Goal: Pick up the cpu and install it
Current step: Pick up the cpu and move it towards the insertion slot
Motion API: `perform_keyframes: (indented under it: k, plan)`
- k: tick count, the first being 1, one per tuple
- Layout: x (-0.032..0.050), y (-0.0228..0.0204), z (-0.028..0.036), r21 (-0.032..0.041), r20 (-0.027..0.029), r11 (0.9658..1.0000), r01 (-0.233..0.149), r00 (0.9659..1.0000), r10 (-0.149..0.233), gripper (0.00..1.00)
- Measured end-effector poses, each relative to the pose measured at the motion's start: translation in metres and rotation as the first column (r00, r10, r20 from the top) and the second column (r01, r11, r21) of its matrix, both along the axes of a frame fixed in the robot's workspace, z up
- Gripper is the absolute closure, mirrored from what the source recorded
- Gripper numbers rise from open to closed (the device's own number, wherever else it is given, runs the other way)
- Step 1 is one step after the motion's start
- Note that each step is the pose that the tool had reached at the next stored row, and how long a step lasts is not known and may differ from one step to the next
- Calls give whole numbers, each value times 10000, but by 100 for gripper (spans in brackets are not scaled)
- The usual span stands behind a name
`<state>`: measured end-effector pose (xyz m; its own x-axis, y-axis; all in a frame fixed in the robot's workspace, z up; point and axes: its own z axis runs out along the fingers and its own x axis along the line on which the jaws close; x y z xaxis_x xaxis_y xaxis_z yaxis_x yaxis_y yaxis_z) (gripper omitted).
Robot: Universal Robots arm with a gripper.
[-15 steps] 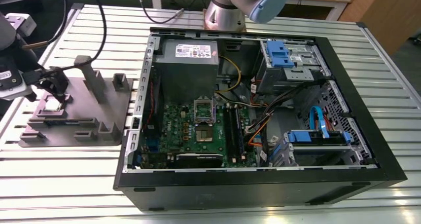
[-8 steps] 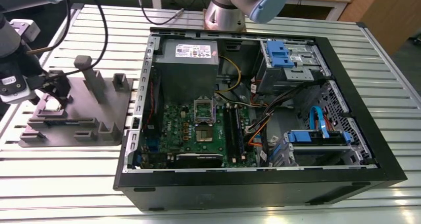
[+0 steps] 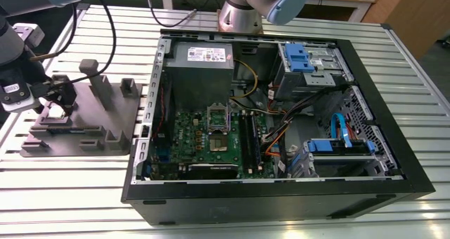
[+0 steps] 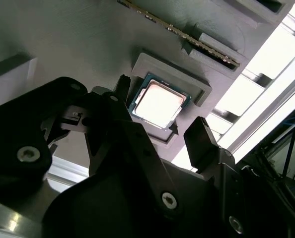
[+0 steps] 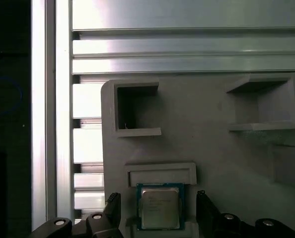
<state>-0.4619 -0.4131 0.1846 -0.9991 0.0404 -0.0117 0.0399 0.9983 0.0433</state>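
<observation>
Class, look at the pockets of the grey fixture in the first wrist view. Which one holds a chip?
The pocket holding the cpu, flanked by the gripper; the two other pockets sit empty.

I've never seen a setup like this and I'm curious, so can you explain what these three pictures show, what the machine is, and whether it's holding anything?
This is a robot arm with a two-fingered gripper. The exterior view looks from off the arm at a slatted metal table carrying an open computer case and, at that view's left, a grey plastic fixture. Both wrist views come from cameras riding on the arm, looking past its black fingers. The small square silvery chip is the cpu, lying in a recess of the fixture. The open fingers stand on either side of it, and I cannot see them pressing on it, so nothing is held yet.
</observation>
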Motion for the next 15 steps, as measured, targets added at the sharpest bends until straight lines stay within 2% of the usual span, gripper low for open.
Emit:
perform_keyframes:
  k: [7,15]
  plan:
    - [2,1,-29,-61,0,10000,0,10000,0,29]
    - [27,6,-54,-63,0,10000,1,10000,-1,29]
